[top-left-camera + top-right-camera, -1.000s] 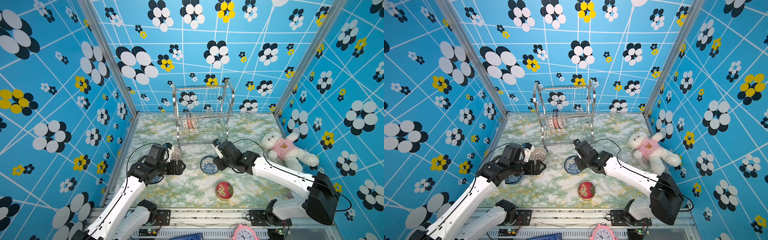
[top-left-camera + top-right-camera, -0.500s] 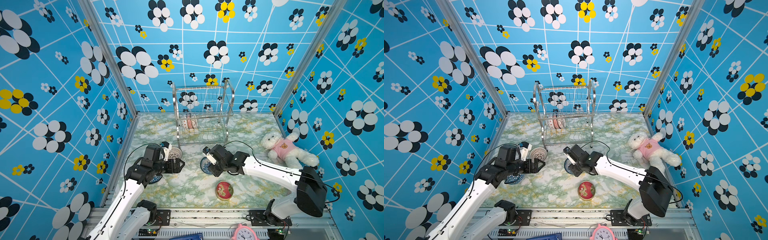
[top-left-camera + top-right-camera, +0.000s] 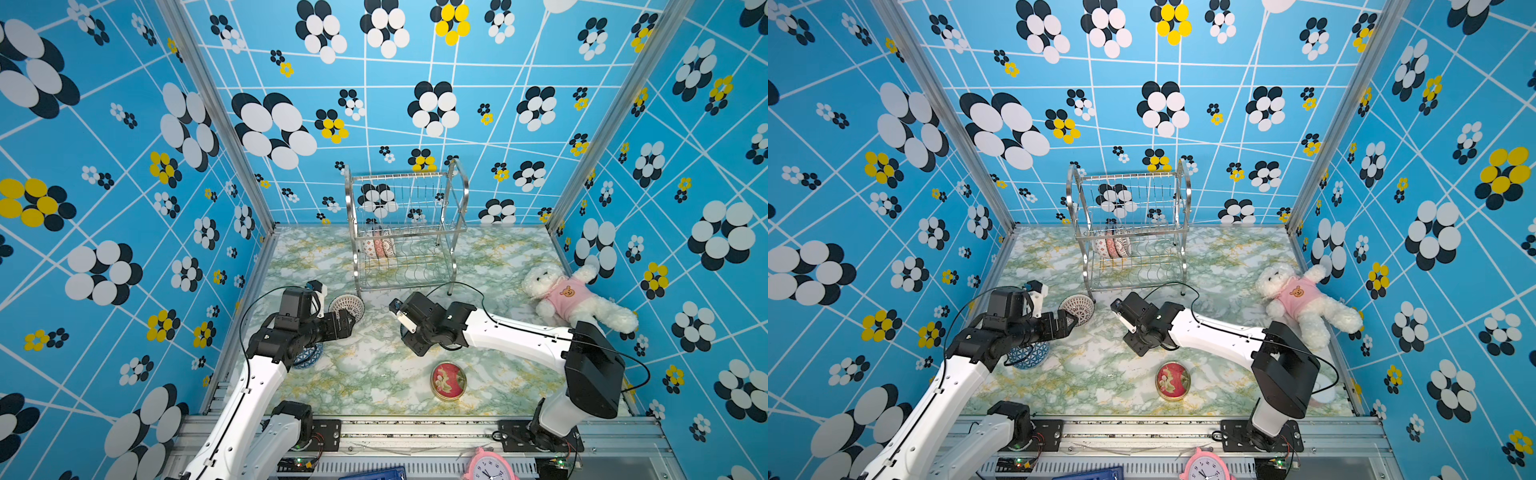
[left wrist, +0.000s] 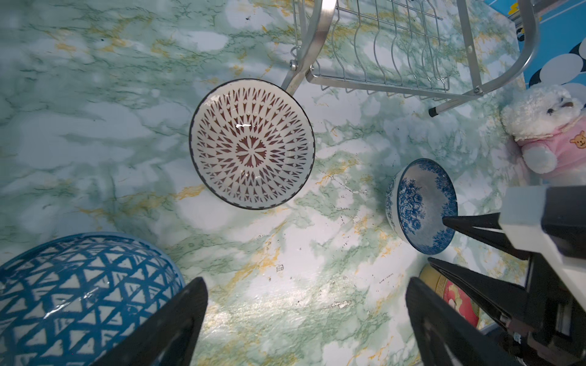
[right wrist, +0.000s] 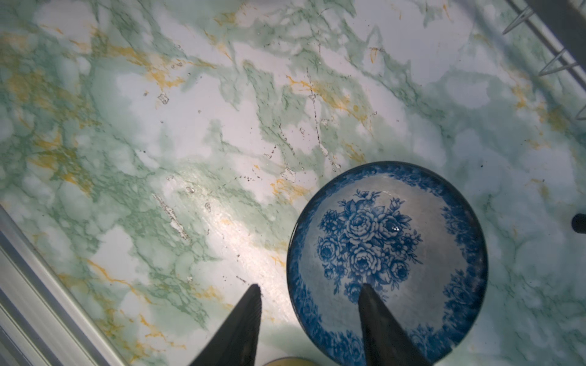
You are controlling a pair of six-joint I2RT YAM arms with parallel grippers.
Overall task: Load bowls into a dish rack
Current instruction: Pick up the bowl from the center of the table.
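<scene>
Blue-rose round ceramic bowl (image 5: pixel 387 247) on marble-look desk (image 5: pixel 190 142): my R fingers (image 5: pixel 375 317) straddle its rim w/o clamping, L fingers (image 4: pixel 171 323) wide apart.

We find the dish rack (image 3: pixel 407 226) at the back, three bowls (image 3: pixel 377 246) standing inside; before it lie loose bowls (image 3: pixel 347 306) and the tin (image 3: pixel 448 380), the plush bear (image 3: pixel 575 297) to its right.

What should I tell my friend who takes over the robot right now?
Left gripper: open, near the red-brown patterned bowl.
Right gripper: open, jaws straddling the rim of the blue rose bowl, not clamped yet.
The blue lattice bowl sits under the left arm.
Done: three bowls stand in the dish rack.
Left: the three on the table.
</scene>
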